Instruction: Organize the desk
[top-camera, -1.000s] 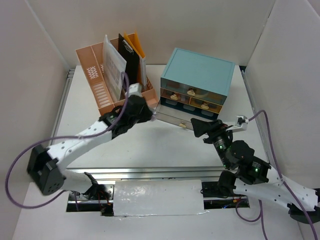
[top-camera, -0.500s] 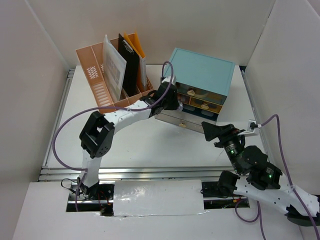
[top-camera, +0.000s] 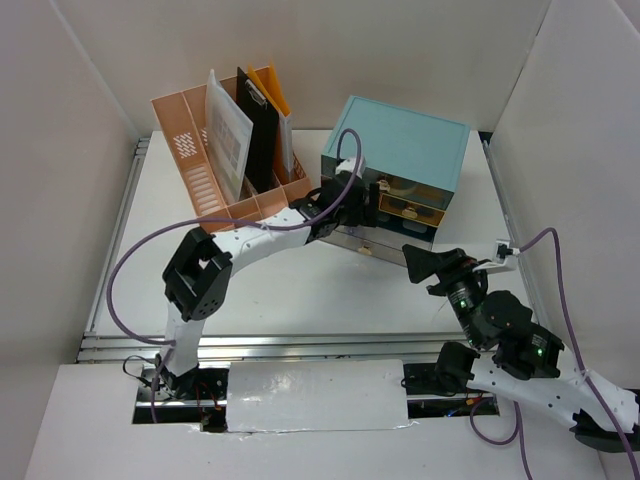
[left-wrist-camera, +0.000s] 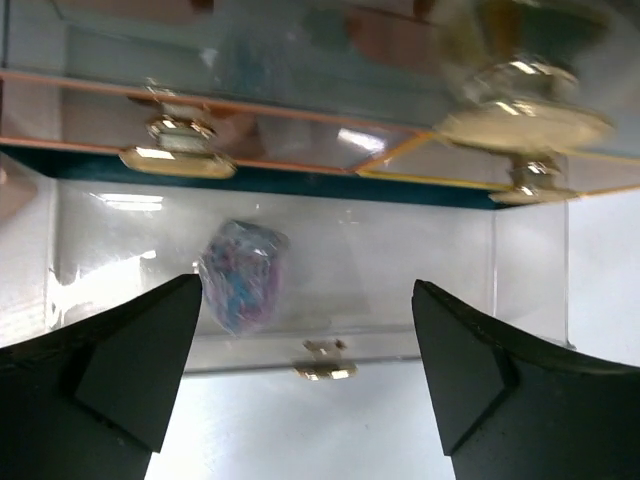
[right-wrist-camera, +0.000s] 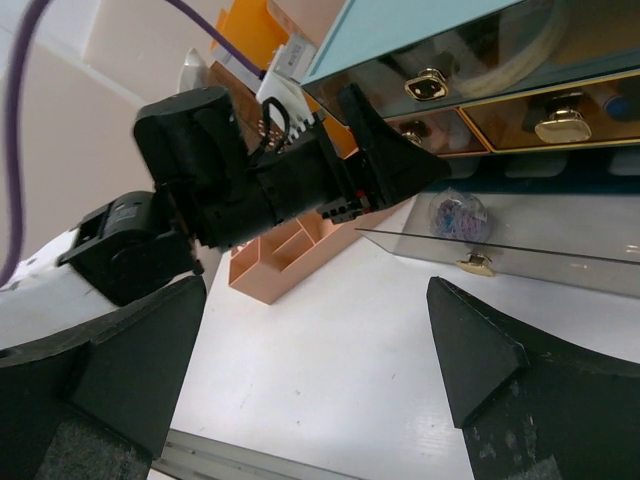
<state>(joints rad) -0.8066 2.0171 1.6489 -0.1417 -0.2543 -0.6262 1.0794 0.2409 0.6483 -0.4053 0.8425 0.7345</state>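
The desk (top-camera: 300, 290) is a white tabletop. At its back stands a teal drawer cabinet (top-camera: 400, 150) with its clear bottom drawer (top-camera: 365, 243) pulled out. My left gripper (top-camera: 338, 212) hovers over that drawer, open and empty. In the left wrist view my left gripper (left-wrist-camera: 310, 340) looks down on a bundle of coloured rubber bands (left-wrist-camera: 243, 275) lying inside the drawer, behind its gold knob (left-wrist-camera: 325, 370). My right gripper (top-camera: 412, 262) is open and empty, high over the desk just in front of the drawer's right end. The right wrist view shows the bundle (right-wrist-camera: 458, 212) too.
A pink slotted organizer (top-camera: 215, 170) with a clipboard and folders stands left of the cabinet, its corner close to my left wrist. White panel walls enclose the desk. An aluminium rail (top-camera: 300, 345) runs along the near edge. The upper drawers' gold knobs (left-wrist-camera: 180, 160) are shut above the open drawer.
My left arm swung right from the organizer to the open bottom drawer, and its jaws have spread wide. My right gripper drew back slightly to the right.
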